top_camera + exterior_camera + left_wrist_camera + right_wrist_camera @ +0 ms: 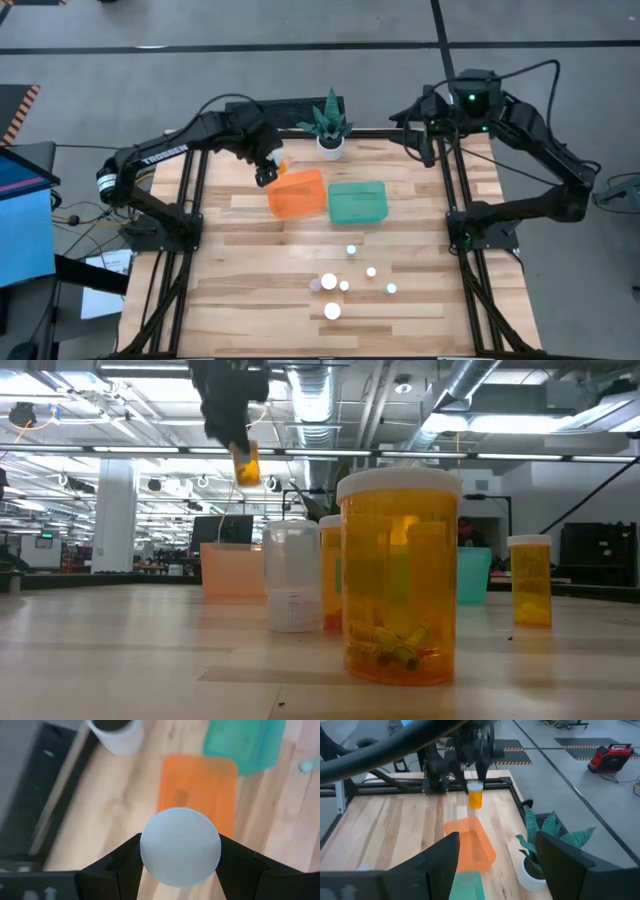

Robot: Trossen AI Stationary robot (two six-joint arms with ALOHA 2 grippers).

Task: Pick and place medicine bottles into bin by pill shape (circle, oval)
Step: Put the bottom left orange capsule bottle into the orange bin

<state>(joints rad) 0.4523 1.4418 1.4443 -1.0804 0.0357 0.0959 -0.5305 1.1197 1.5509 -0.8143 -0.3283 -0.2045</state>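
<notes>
One amber medicine bottle (pixel 475 796) with a white cap hangs in the air, clamped between the fingers of the left tool (pixel 268 170), just beyond the orange bin's (pixel 296 192) far-left corner, toward the tabletop's (pixel 240 250) far edge. Seven more bottles (pixel 331 283) stand loose near the tabletop's front edge, well apart from the orange bin and the green bin (pixel 358 202) beside it. Waiting over the far-right corner near the potted plant (pixel 330 125), the right tool (pixel 428 140) has its fingers spread apart.

Grey concrete floor (pixel 300 25) surrounds the wooden table (pixel 250 300), crossed by a dark line. Behind the table, ceiling ducts (pixel 480 380) and strip lights (pixel 540 457) hang overhead.
</notes>
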